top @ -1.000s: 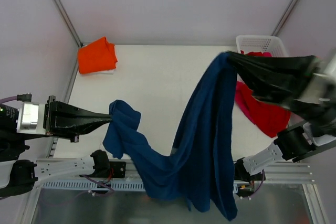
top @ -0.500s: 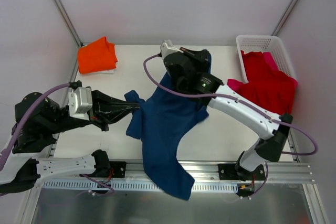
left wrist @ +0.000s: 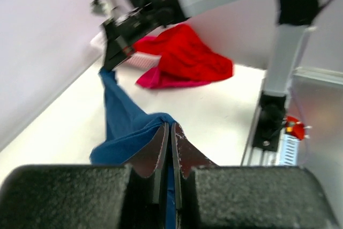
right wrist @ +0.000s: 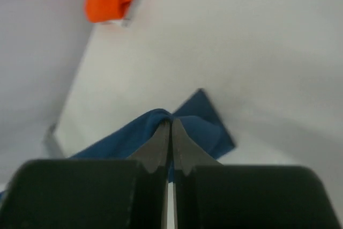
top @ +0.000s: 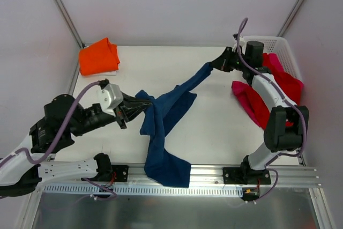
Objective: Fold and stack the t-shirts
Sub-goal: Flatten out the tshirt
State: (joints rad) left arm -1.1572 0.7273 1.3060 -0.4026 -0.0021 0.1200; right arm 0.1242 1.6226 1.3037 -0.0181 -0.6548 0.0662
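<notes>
Left pincer (top: 138, 108): jaws pressed together, pinching a fold of the navy t-shirt (top: 167, 112) at its left edge, mid-bench. The left wrist view agrees: both fingers are closed flat on blue cloth with no gap showing.

Right pincer (top: 215, 64): also clamped tight, pinching the shirt's far-right end just left of the white basket (top: 266, 42). In the right wrist view the fingertips meet on a ridge of blue fabric.

The navy shirt is pulled into a band between the two pincers, running from centre-left to far right. The rest trails toward the near side, lies across the bench (top: 214, 132) and drapes over the near edge onto the metal rail (top: 214, 172). It is bunched and twisted, not flat.

Orange t-shirt (top: 99, 56): folded, far-left corner of the bench, well apart from both pincers.

Red t-shirt (top: 286, 81): spilling out of the basket on the right.

Pink t-shirt (top: 250, 102): on the bench just near of the basket, touching the red one, partly under the right arm (top: 266, 87).
</notes>
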